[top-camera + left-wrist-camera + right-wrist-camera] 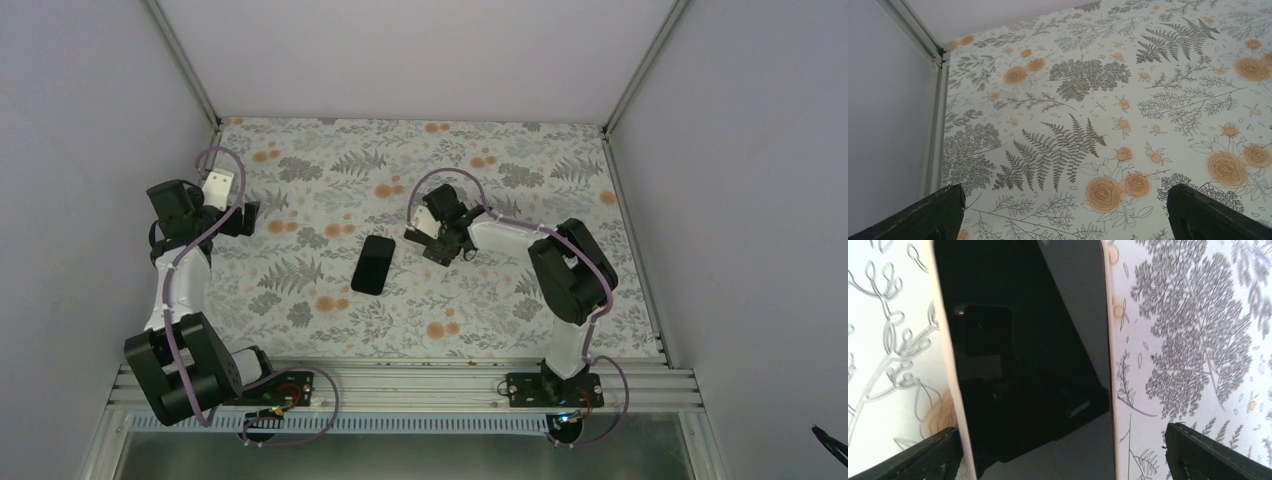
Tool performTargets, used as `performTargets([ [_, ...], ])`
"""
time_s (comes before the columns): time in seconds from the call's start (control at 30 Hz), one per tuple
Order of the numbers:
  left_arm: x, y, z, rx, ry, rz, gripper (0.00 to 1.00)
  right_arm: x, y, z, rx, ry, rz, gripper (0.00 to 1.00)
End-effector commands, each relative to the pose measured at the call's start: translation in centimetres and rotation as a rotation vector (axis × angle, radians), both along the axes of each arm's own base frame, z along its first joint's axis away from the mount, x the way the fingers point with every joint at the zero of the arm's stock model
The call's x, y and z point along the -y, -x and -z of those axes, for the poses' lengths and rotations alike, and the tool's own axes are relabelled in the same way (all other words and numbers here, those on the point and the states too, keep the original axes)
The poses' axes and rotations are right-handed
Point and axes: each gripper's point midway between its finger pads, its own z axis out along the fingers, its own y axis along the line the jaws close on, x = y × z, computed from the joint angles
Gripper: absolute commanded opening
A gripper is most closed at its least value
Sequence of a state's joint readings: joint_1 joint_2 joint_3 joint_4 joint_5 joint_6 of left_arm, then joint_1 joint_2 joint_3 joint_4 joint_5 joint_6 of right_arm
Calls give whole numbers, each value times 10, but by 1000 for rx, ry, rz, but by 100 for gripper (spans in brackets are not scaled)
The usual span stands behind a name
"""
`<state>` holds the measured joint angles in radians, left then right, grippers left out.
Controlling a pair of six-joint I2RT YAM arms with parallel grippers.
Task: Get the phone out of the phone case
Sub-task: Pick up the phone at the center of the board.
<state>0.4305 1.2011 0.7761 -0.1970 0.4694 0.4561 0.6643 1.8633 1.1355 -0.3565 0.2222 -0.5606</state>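
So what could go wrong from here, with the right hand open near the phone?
1. The phone lies flat, screen up, with only a thin rim of the case showing. The open right hand may slip on the glass or push both across the tablecloth.
2. The left hand, open and holding nothing, is far off to the left, so nothing steadies the case. Phone and case may lift together.

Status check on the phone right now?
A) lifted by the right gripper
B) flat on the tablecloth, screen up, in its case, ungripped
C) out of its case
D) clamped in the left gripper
B: the phone lies screen-up on the tablecloth, its pale case around it; the right gripper is open beside it and the left gripper open far off.
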Motion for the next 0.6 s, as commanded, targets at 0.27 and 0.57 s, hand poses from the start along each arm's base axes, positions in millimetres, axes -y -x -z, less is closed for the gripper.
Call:
performTargets([
  [0.27,11,-3,-3,-18,37,95,100,38,10,51,-332,87,-101,100],
  [0.57,18,6,0,-48,10,150,100,39,21,69,-517,67,-142,100],
])
